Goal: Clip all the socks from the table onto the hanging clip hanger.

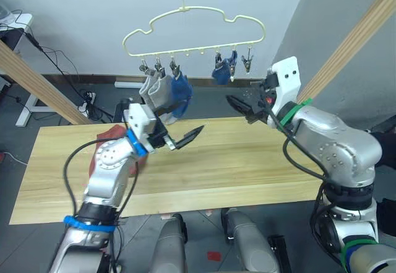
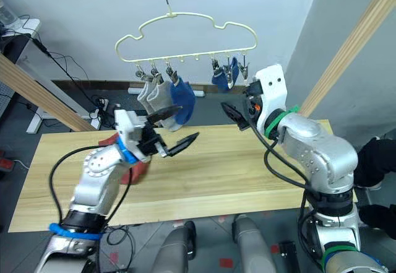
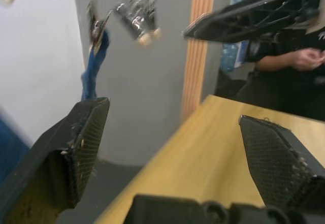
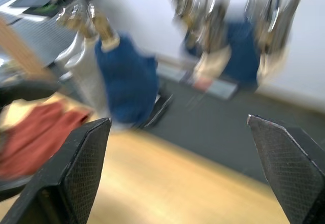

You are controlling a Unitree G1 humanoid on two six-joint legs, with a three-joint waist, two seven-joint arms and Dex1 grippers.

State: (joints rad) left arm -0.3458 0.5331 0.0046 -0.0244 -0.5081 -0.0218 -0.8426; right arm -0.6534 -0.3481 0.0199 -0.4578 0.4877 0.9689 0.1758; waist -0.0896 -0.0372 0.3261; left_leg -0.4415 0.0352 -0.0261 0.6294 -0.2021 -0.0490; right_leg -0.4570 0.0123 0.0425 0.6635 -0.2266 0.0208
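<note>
While both grippers hover empty with fingers spread, the left gripper (image 1: 175,135) hangs below the clipped grey and blue socks (image 1: 166,91); the right gripper (image 1: 242,108) sits under the clip hanger (image 1: 197,36). No readable writing shows.

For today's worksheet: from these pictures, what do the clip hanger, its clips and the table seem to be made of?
The clip hanger looks like thin wire with a pale yellow, probably painted or plastic, coating: a slim, smooth outline. The clips seem to be bare silvery metal, since they glint. The table appears to be pale wood with a matt finish: long grain lines and plank seams run along its top.
</note>
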